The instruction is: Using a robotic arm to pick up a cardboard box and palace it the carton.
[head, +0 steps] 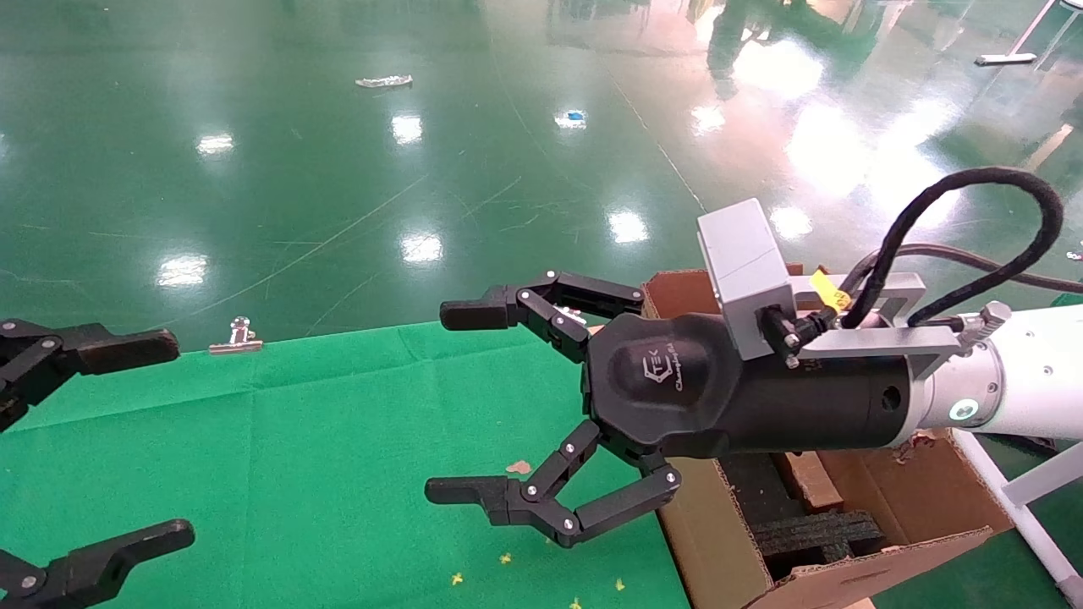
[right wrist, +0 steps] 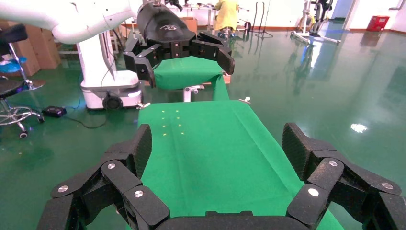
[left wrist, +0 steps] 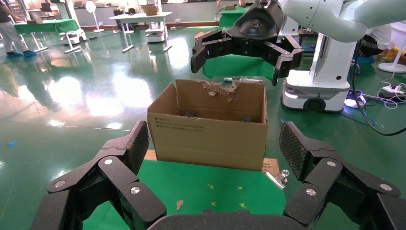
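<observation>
We see a desk covered in green cloth, with a metal binder clip at its far edge and another clip at the edge near the brown box. Small yellow specks and a tan scrap lie on the cloth. Around it spreads a glossy green floor with a white scrap and a blue bit far off. In the right wrist view we see a stool and a person in yellow farther back.
</observation>
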